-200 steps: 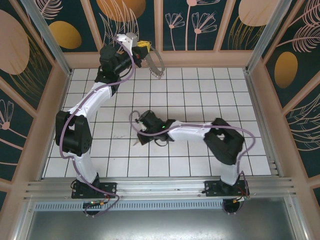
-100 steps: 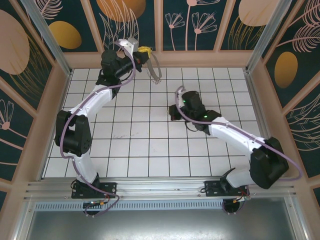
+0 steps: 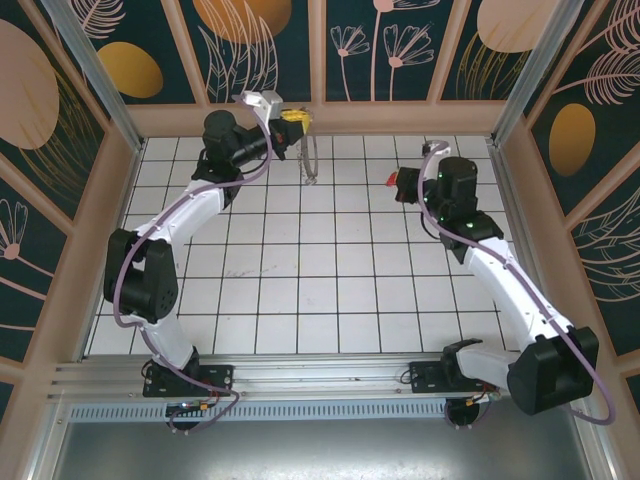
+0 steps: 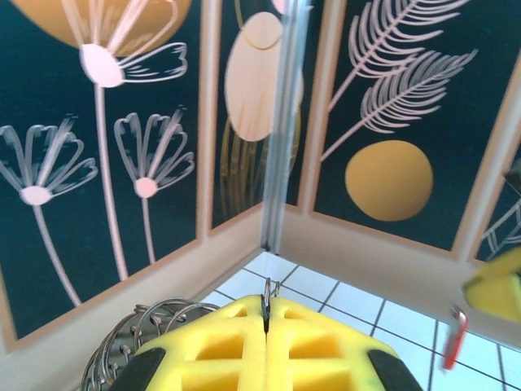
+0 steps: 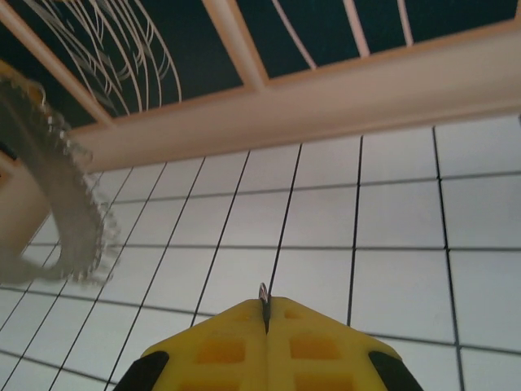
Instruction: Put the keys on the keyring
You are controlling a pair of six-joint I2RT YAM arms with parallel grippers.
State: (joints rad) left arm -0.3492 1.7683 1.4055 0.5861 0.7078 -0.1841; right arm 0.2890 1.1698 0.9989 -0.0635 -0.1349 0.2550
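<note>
— Left?
— My left gripper [image 3: 298,118] pinches the pale-tan keyring hoop fringed with silvery loops [image 3: 311,160], by the back wall [image 3: 400,118].
— Right?
— My right gripper [image 3: 398,182] clamps the tiny red-headed silver key [image 3: 392,179], well apart.

We're in a robotics lab cell here: a white-tiled tabletop [image 3: 300,300] boxed in by dark teal panels [image 3: 400,40] printed with flowers and leaves, an aluminium rail [image 3: 320,378] along the near edge, left arm [image 3: 185,215] and right arm [image 3: 505,275] bolted to it.
</note>
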